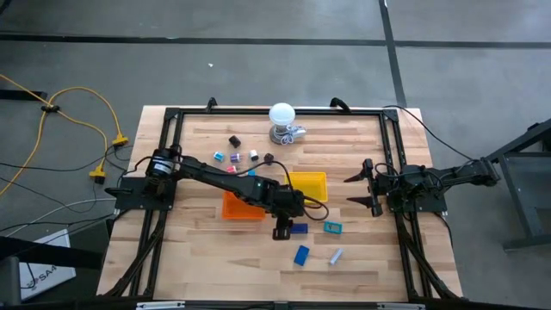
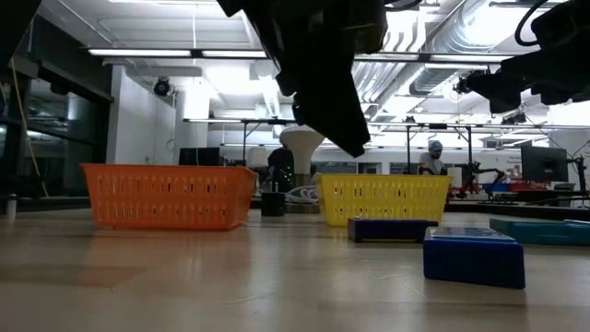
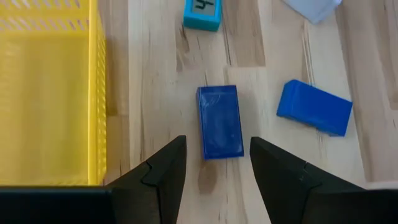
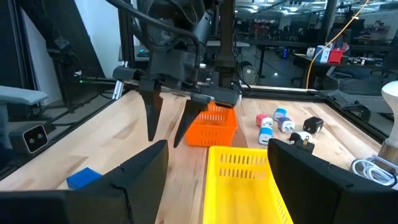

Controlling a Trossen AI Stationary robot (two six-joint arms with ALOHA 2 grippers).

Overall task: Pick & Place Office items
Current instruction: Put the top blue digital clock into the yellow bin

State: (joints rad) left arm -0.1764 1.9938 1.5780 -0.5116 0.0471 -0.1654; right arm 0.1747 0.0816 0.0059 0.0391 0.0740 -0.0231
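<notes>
My left gripper (image 1: 282, 232) is open and hangs fingers-down above the table's near middle, clear of the wood in the low view (image 2: 355, 138). In the left wrist view its fingertips (image 3: 217, 142) stand on either side of the near end of a dark blue block (image 3: 219, 121) lying flat below, without touching it. A brighter blue block (image 3: 314, 107), a teal block (image 3: 202, 12) and a grey block (image 1: 336, 255) lie flat nearby. Several small bits (image 1: 237, 158) lie toward the far left. My right gripper (image 1: 351, 189) waits open at the right side.
The yellow tray (image 1: 307, 185) stands just beyond my left gripper and the orange tray (image 1: 241, 207) lies under its arm. A white ball on a metal base (image 1: 282, 116) sits at the far edge. A black frame (image 1: 172, 116) borders the table. Bare wood (image 1: 215, 258) lies at near left.
</notes>
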